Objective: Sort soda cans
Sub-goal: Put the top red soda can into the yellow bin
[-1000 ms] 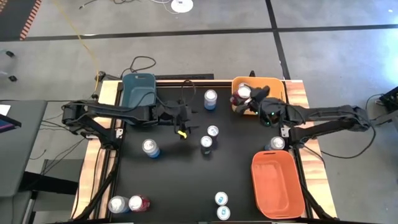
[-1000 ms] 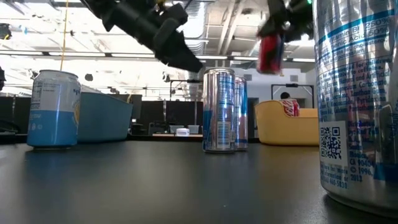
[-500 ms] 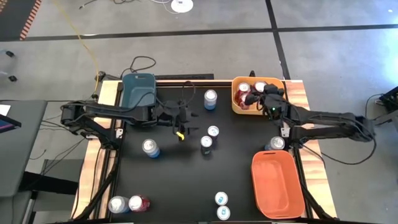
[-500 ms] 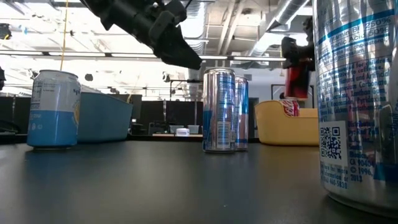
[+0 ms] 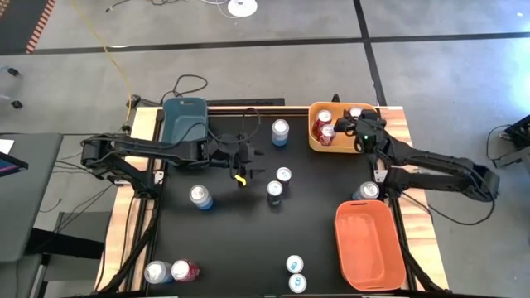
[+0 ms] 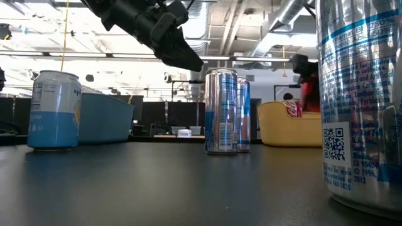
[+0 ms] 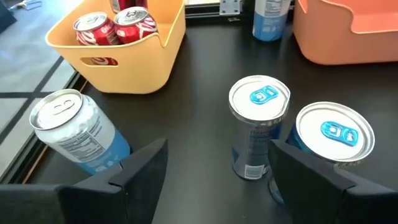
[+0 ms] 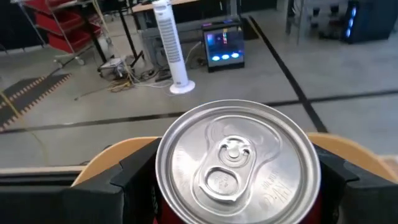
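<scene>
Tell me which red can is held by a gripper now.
The red can clamped in the right gripper over the yellow bin; the other red cans stand free.

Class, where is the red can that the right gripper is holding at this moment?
In the high view, the red can sits in the right gripper over the yellow bin, beside two red cans.

The left arm reaches in from nine o'clock, its long dark links lying level across the table. Its two-finger left gripper (image 5: 241,162) hangs near the table's middle, pointing to three o'clock, fingers (image 7: 134,174) spread wide apart and empty. The right arm stretches from three o'clock toward one o'clock, elbow bent. Its right gripper (image 5: 354,126) is clamped on a red cylindrical soda can with a silver top (image 8: 236,163).
</scene>
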